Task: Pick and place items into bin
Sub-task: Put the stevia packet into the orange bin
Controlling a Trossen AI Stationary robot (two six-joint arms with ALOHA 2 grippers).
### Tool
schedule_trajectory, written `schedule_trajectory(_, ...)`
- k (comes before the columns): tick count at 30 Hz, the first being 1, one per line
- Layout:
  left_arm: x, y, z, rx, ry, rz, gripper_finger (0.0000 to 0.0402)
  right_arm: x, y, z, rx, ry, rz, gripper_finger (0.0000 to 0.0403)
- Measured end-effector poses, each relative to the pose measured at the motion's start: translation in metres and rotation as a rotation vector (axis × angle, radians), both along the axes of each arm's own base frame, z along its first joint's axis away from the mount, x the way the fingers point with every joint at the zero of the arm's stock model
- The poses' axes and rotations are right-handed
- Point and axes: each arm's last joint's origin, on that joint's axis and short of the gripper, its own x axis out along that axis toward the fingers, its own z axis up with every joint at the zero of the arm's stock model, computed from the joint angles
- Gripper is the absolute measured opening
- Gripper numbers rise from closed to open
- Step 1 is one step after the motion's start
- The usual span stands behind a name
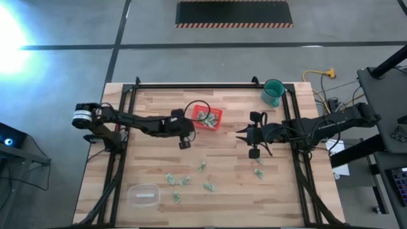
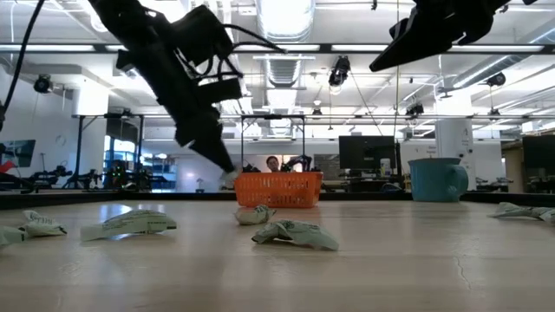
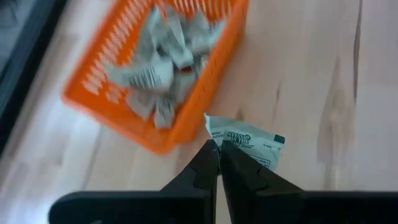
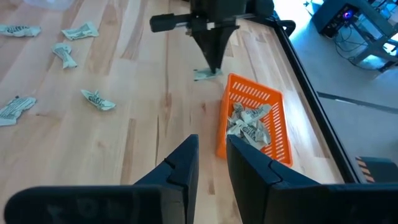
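The bin (image 1: 216,121) is a small red tray at the table's far middle, with several pale-green and white packets (image 3: 158,74) lying in it. My left gripper (image 1: 190,123) is just left of the bin, shut on one packet (image 3: 247,140). More packets (image 1: 179,180) lie loose across the near half of the table. My right gripper (image 1: 241,135) hangs above the table to the right of the bin; its fingers (image 4: 180,165) stand slightly apart with nothing between them. My left gripper pinches one end of the packet (image 3: 219,138) between its two fingertips. The fingers slant down from the table's left. The rest of the packet sticks out beyond the tips, close beside the bin's outer wall (image 3: 205,93), and in the low view looks lifted off the table.
A teal cup (image 1: 273,93) stands at the far right. A clear plastic container (image 1: 142,194) sits at the near left. Black rails (image 1: 121,146) run along the table's left, right and far sides. Bare wood lies between the bin and the loose packets.
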Motion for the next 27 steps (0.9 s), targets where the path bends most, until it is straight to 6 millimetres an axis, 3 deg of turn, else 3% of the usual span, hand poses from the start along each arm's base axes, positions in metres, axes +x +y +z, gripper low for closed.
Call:
schedule_trajectory(14,0.019,0.010,0.020,0.201,-0.222,0.035,0.0000,0.000,0.000,-0.002,-0.001,0.005,0.000,0.0073)
schedule_trajectory(27,0.028,0.032,-0.001,0.257,-0.192,0.112,0.0004,-0.001,0.000,-0.002,-0.001,0.007,0.000,0.0073)
